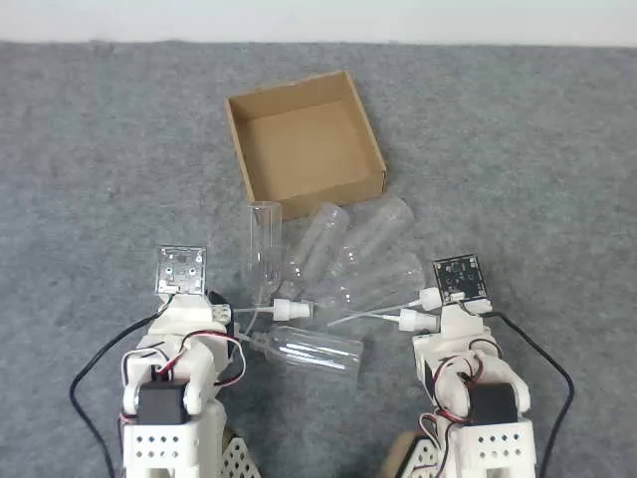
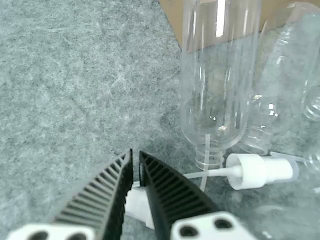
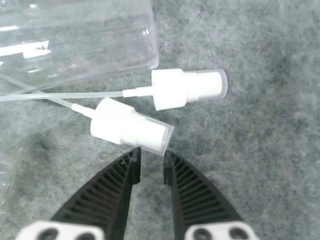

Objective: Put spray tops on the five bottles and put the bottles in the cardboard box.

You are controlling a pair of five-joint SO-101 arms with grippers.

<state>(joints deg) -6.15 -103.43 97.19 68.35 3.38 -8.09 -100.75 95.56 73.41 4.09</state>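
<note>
Left gripper: we see it low over the grey mat, ribbed jaws drawn almost together with only a thin slit between. A white piece lies under them, and it is not held.
Nearest bottle: clear, lying down with its open neck towards the left gripper. A loose spray top sits just beside the neck.
Five bottles: all lie on the mat outside the box. We count four fanned out by its near wall and a fifth bottle lying crosswise closer to the arms.
Cardboard box: open, beyond the bottles.
Right gripper: jaws narrowly apart and holding nothing, tips just short of the near spray top. The far spray top lies just behind it.
</note>
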